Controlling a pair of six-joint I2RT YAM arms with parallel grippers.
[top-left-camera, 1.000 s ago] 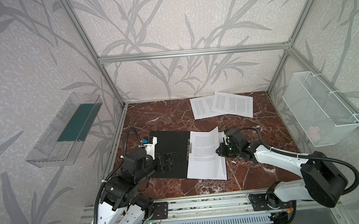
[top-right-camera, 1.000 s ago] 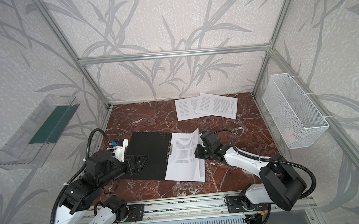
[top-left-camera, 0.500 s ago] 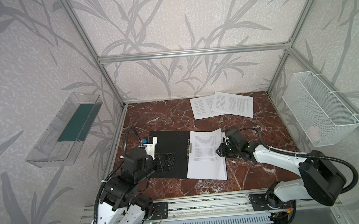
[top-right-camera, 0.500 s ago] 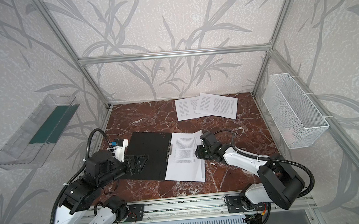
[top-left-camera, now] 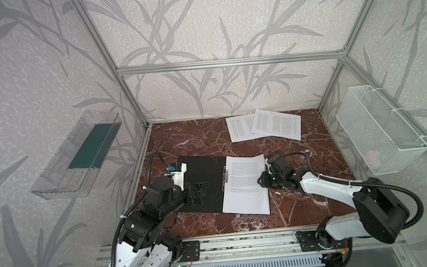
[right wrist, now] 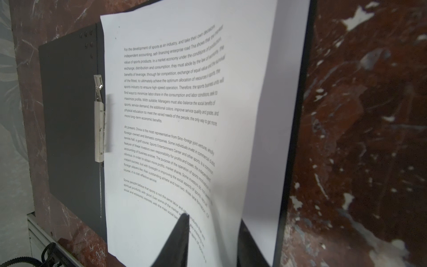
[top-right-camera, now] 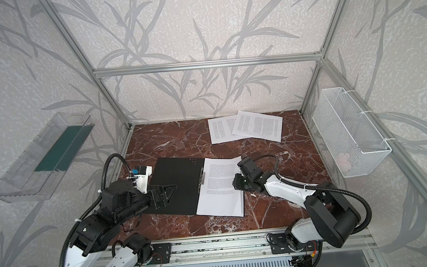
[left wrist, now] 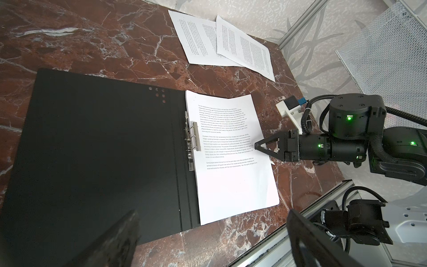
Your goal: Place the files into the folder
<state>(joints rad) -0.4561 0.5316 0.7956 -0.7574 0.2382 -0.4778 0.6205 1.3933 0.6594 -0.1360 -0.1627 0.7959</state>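
The folder [top-left-camera: 200,177] [top-right-camera: 174,179] lies open on the marble table, black inside up, with its metal clip [left wrist: 193,143] at the spine. Printed white files [top-left-camera: 246,186] [left wrist: 231,161] lie stacked on its right half. My right gripper [top-left-camera: 261,182] [left wrist: 256,146] sits at their right edge. In the right wrist view its jaws [right wrist: 215,219] stand apart, one finger above the top sheet [right wrist: 173,104] and one under its curled edge. My left gripper [top-left-camera: 198,191] [left wrist: 211,245] hangs wide open over the folder's bare left half. Two more files [top-left-camera: 264,126] [top-right-camera: 246,127] lie overlapping at the back.
A white wire basket [top-left-camera: 381,131] hangs on the right wall. A clear plastic tray [top-left-camera: 78,152] with a green bottom hangs on the left wall. An aluminium rail [top-left-camera: 242,244] runs along the table's front edge.
The top sheet's raised right edge has dropped lower but is still curled up. My right gripper's jaws have parted. The left arm has not moved.
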